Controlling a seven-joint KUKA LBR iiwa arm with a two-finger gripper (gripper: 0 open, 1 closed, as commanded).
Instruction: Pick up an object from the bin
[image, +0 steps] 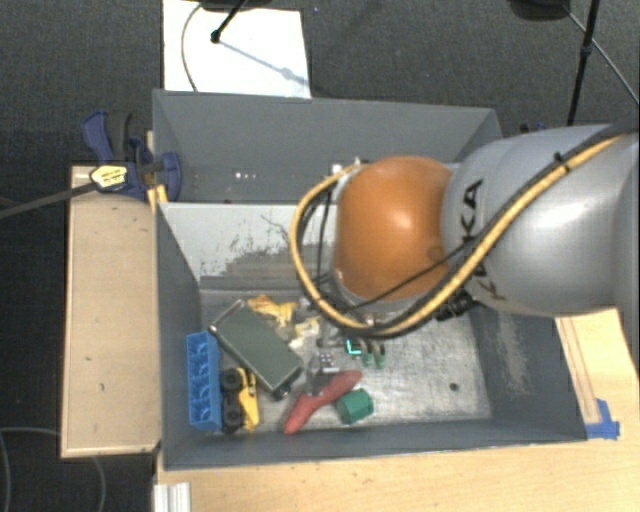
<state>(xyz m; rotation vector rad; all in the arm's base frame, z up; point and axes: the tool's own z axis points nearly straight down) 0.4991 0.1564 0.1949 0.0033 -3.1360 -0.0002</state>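
Note:
My gripper (332, 356) reaches down under the arm's orange cover, low over the front middle of the bin. Just below it lie a red elongated piece (318, 399) and a small green cylinder (354, 406). To its left a dark flat rectangular block (256, 346) lies at an angle. A small yellow thing (270, 305) sits behind that block.
A blue ridged block (203, 381) stands along the bin's left wall, with a yellow and black toy (239, 398) beside it. The arm and its orange cover hide the middle of the bin. Bare floor shows at the front right.

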